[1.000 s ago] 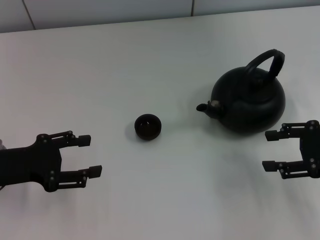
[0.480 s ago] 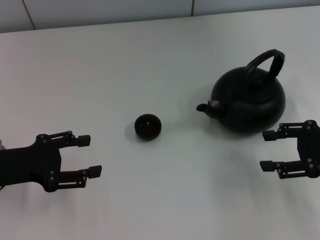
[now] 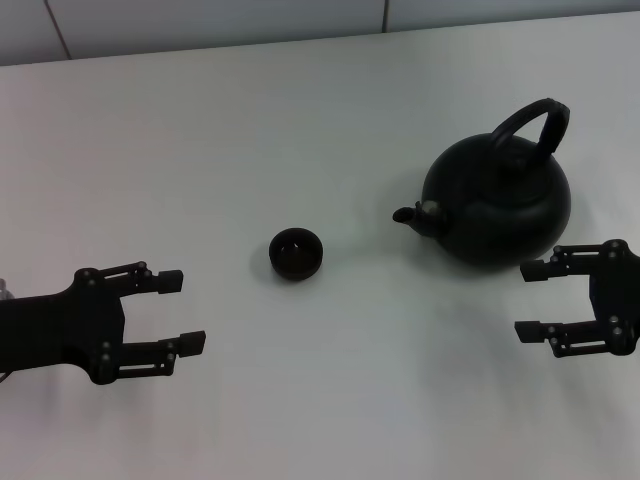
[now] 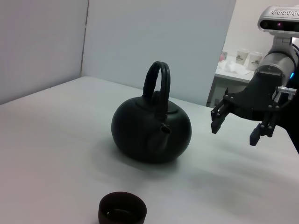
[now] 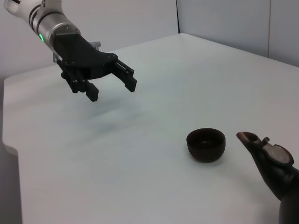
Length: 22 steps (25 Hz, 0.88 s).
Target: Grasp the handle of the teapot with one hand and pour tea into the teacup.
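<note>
Head view: no writing or label can be read on anything. The white table (image 3: 300,130) is matte, with a pale wall panel seam along its far edge. The teapot (image 3: 497,200) stands upright on the robot's right side, spout towards the teacup (image 3: 296,254), which sits near the table's middle, apart from the pot. The handle (image 3: 530,125) arches over the lid. The right gripper (image 3: 532,300) hovers just beside the teapot's near side with its fingers spread and nothing between them; compared with a second ago it has shifted slightly towards the centre. The left gripper (image 3: 185,310) hangs low on the left, fingers parted and empty, in the same place as before, well apart from the cup.

Left wrist view: the teapot (image 4: 150,130) fills the middle, the teacup (image 4: 122,211) in front of it. The right gripper (image 4: 236,123) shows open beside the pot. Behind, grey partition panels (image 4: 154,42) and a side bench with paper cups (image 4: 248,58) whose print is too small to read.

Right wrist view: the left gripper (image 5: 112,86) is open above the table, the teacup (image 5: 206,144) near the teapot's spout (image 5: 250,138).
</note>
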Each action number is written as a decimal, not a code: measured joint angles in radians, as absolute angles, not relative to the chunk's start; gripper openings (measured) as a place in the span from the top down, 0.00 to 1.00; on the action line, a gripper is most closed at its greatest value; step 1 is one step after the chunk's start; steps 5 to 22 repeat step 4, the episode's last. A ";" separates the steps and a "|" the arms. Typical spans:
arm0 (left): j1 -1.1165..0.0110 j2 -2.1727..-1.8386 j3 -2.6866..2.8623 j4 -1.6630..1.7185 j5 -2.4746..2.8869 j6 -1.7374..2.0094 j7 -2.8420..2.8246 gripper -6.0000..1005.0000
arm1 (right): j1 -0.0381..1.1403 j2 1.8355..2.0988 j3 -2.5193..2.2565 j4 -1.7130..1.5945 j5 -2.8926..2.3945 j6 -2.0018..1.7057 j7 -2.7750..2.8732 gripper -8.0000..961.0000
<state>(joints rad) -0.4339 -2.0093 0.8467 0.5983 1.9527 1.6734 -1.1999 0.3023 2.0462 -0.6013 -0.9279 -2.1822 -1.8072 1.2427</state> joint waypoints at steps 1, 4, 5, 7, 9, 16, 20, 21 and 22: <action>-0.434 -2.009 0.847 0.598 1.953 1.673 -1.200 0.20 | 0.302 2.046 -0.601 -0.928 -2.182 -1.807 1.243 0.24; -0.434 -2.011 0.847 0.598 1.953 1.673 -1.199 0.20 | 0.304 2.046 -0.601 -0.928 -2.183 -1.807 1.242 0.24; -0.434 -2.011 0.847 0.598 1.953 1.673 -1.199 0.20 | 0.304 2.046 -0.601 -0.928 -2.183 -1.807 1.242 0.24; -0.434 -2.011 0.847 0.598 1.953 1.673 -1.199 0.20 | 0.304 2.046 -0.601 -0.928 -2.183 -1.807 1.242 0.24; -0.434 -2.011 0.847 0.598 1.953 1.673 -1.199 0.20 | 0.304 2.046 -0.601 -0.928 -2.183 -1.807 1.242 0.24; -0.434 -2.011 0.847 0.598 1.953 1.673 -1.199 0.20 | 0.304 2.046 -0.601 -0.928 -2.183 -1.807 1.242 0.24; -0.434 -2.011 0.847 0.598 1.953 1.673 -1.199 0.20 | 0.304 2.046 -0.601 -0.928 -2.183 -1.807 1.242 0.24; -0.434 -2.011 0.847 0.598 1.953 1.673 -1.199 0.20 | 0.304 2.046 -0.601 -0.928 -2.183 -1.807 1.242 0.24; -0.434 -2.011 0.847 0.598 1.953 1.673 -1.199 0.20 | 0.304 2.046 -0.601 -0.928 -2.183 -1.807 1.242 0.24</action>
